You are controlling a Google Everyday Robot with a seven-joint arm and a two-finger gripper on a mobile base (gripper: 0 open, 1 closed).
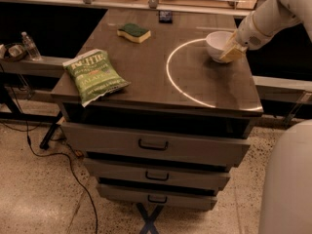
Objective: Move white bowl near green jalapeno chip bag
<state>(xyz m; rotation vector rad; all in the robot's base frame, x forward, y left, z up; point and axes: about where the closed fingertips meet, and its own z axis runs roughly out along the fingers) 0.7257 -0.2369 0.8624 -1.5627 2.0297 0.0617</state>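
Note:
The white bowl point(216, 44) sits upright at the right side of the brown cabinet top point(146, 77), toward the back. The green jalapeno chip bag point(94, 75) lies flat at the front left corner, far from the bowl. My gripper point(231, 51) comes in from the upper right on a white arm and is at the bowl's right rim, its tan fingers point(234, 53) against the bowl's near right side.
A green-and-yellow sponge point(133, 32) lies at the back left of the top and a small dark object point(165, 17) at the back edge. A bright arc of light point(176, 82) crosses the top. A water bottle point(30, 46) stands on the left shelf. Drawers below.

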